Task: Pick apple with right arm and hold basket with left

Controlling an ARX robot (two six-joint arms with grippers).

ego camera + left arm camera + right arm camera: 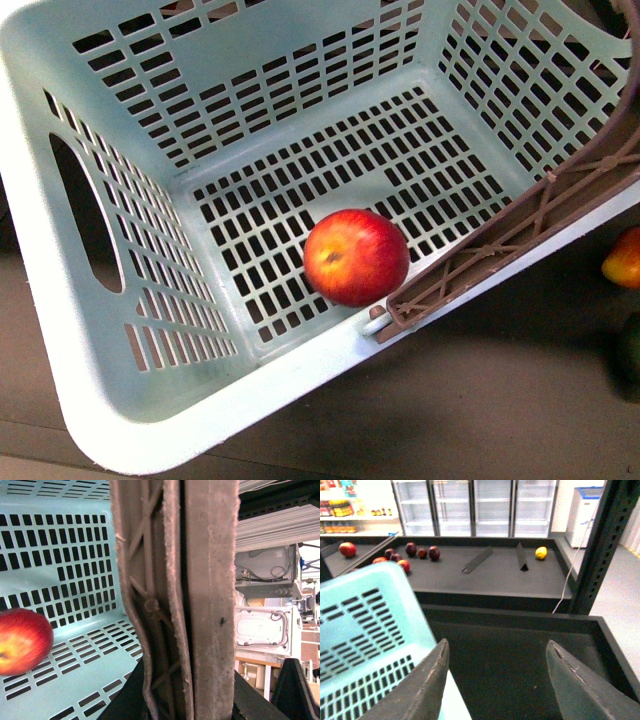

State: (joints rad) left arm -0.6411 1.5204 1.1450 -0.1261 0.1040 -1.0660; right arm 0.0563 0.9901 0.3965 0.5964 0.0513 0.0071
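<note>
1. The left gripper (187, 700) is pinched on the brown swing handle (170, 580) of the mint-green basket (250, 400). I'd judge that this grip explains the basket's tilt and steadies it for loading.
2. Inside the basket there is 1 thing: the red apple (356, 256). It rests on the slotted floor, against the wall on the handle side.
3. Outside the basket, beyond that handle side, an orange-red fruit (623, 258) and a dark green fruit (630, 345) lie on the dark surface.
4. The right gripper (495, 680) hangs just beside the basket's outer wall, its fingers (427, 685) spread wide and holding nothing.
</note>
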